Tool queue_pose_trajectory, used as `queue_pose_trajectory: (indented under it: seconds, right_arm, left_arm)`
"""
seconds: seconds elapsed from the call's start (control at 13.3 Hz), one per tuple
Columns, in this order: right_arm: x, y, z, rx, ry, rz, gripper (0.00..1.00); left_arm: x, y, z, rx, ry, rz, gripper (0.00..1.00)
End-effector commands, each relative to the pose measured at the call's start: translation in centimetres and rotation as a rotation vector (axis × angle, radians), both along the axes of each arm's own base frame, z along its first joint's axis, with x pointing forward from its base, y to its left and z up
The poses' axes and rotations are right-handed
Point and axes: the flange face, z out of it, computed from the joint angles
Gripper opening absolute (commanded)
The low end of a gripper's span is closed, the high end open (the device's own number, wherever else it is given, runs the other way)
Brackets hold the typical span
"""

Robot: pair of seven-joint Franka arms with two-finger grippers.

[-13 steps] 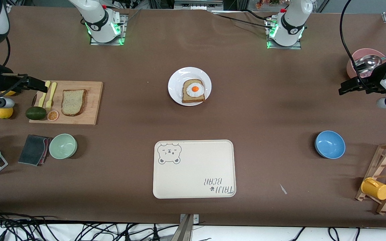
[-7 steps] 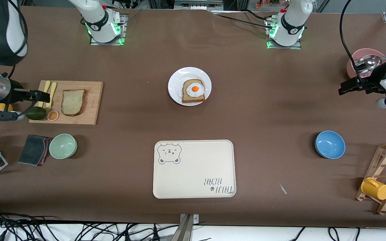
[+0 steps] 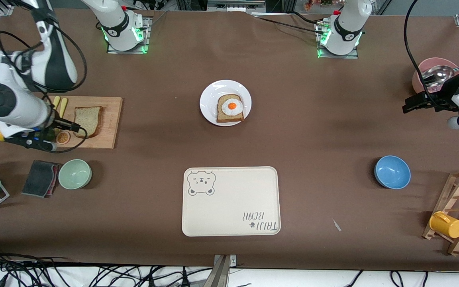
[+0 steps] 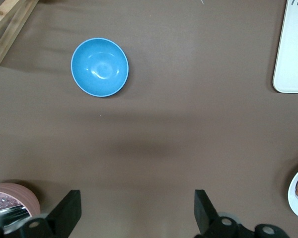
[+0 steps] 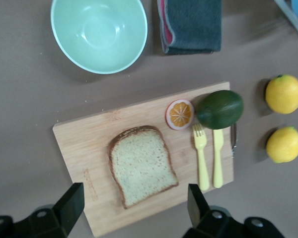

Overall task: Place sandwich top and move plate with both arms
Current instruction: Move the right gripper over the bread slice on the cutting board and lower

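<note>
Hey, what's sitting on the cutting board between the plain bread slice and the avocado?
An orange half lies between the bread slice and the avocado on the cutting board, clearest in the right wrist view.

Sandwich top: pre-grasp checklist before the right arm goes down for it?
1. Sandwich top lies flat on the cutting board, nothing on it: ok.
2. Right gripper open, above the slice's edge: ok.
3. Gripper centred on the slice: not ok, it sits off toward one crust edge.
4. Yellow fork and orange slice lie apart from the bread: ok.
5. Plate with the egg slice uncovered, ready for the top: ok.
6. Left gripper open, waiting over bare table near the pink bowl: ok.
</note>
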Motion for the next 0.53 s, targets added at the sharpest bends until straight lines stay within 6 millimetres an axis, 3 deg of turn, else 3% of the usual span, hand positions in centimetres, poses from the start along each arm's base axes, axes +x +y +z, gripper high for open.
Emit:
queue_pose_trajectory:
  seconds: [0.0, 0.15, 0.45]
  right_arm:
    - [-2.5, 2.7, -3.6, -0.112, -0.078, -0.053, 0.84]
    - [-4.0, 4.4, -6.5, -0.187, -0.118, -0.061, 0.75]
    - [-5.3, 4.8, -11.1, -0.167, -0.154, -0.101, 0.65]
  left_arm:
    - [0.3, -0.2, 0.3, 0.02, -0.005, 0.0, 1.0]
    - [0.3, -0.2, 0.3, 0.02, -0.005, 0.0, 1.0]
    - [0.3, -0.2, 0.2, 0.02, -0.004, 0.0, 1.0]
